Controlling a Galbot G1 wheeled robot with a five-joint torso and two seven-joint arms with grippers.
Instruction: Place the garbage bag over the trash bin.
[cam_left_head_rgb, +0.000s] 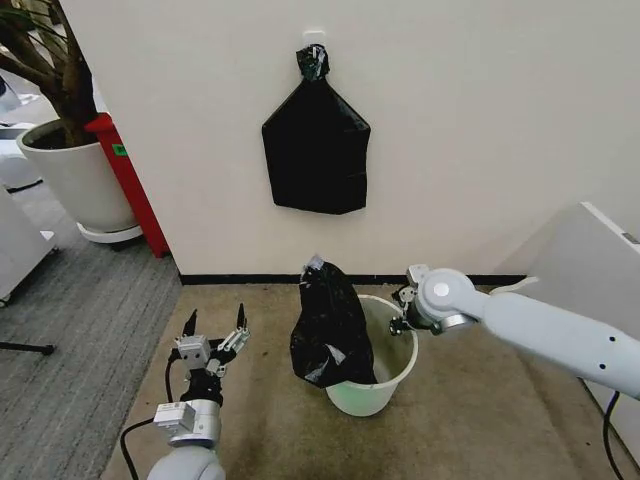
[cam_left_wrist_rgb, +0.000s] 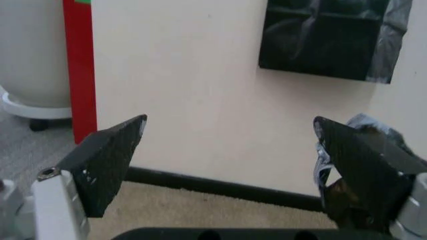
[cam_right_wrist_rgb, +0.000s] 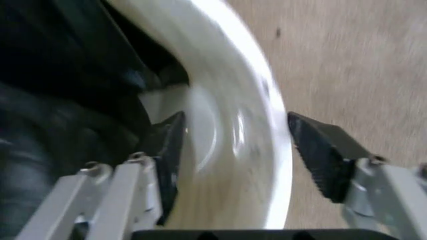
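Bag is hanging over the bin's 9 o'clock rim, long axis upright. Right hand is straddling the 3 o'clock rim, released, gripping nothing. Left hand is waiting released at the bag's 9 o'clock, farther off.

Flat black plastic bundle hangs on the cream wall, knotted top at a hook; its lower edge also shows in the left wrist view. Black baseboard along the wall foot. Far left: large white round plant pot with a trunk, standing on a white saucer. Red upright panel just beside it, against the wall corner. Floor: beige carpet ahead, grey carpet to the left. White cabinet corner far right.
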